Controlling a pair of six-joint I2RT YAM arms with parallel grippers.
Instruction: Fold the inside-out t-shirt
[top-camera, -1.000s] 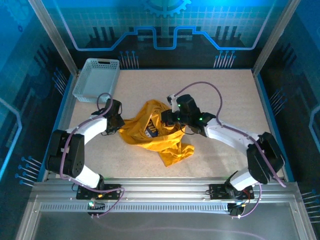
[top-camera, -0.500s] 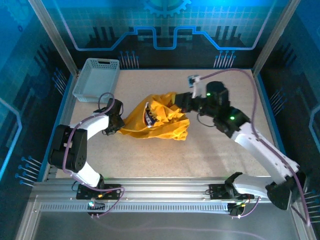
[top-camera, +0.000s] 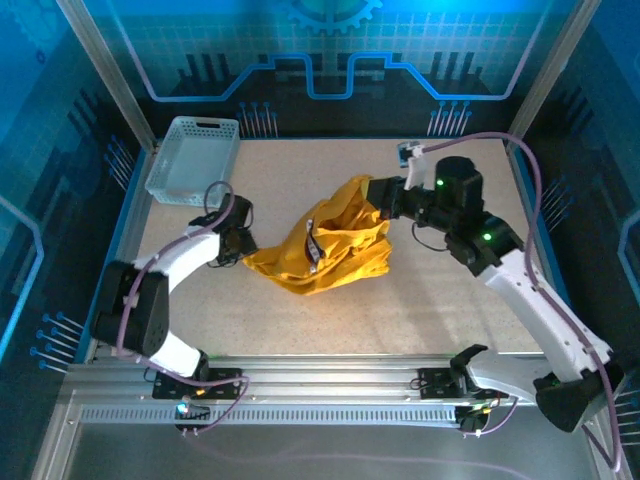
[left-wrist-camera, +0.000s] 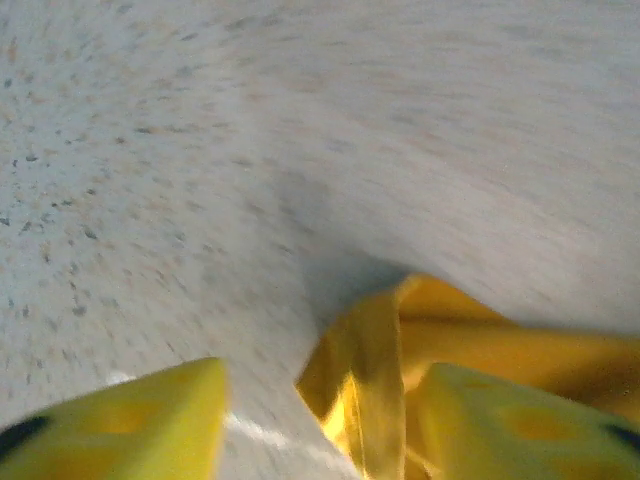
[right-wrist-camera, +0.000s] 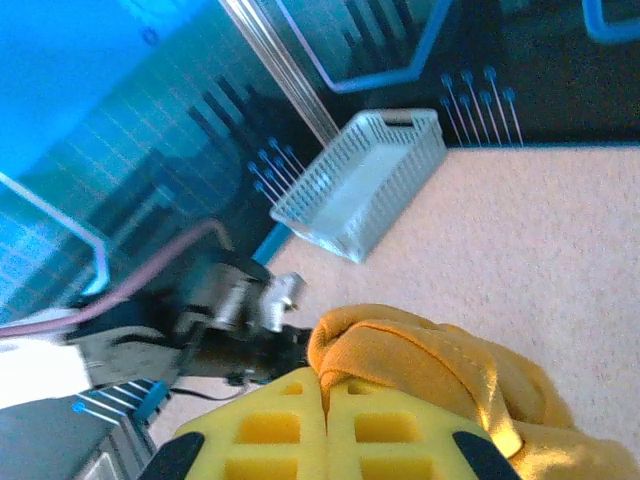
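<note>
One inside-out t-shirt, mustard-yellow soft cloth, is found bunched in a loose heap on the speckled table, well apart from the light grey basket, to the right of it and nearer the arm bases. A slip of white-and-dark print is seen in a fold at the middle of the heap. The end farthest from the basket appears raised and is pinched by the right gripper, whose fingers are pressed flat together in the wrist view, with a roll of cloth bulging out beyond them. The end nearest the basket is drawn to a point at the left gripper, which is placed between basket and heap. Its fingers are set apart, with a folded band of cloth in the gap, against one finger and clear of the other, so no firm hold is shown. Handling, as judged: light and limp, with no stiffness to be relied on. It may be expected to sag, twist and slip from a shallow pinch, though not to be harmed by one. Hold is best taken on doubled edges, at hem, shoulder seams or collar, and at two points well apart, so that the cloth can be spread flat before any fold is laid.
</note>
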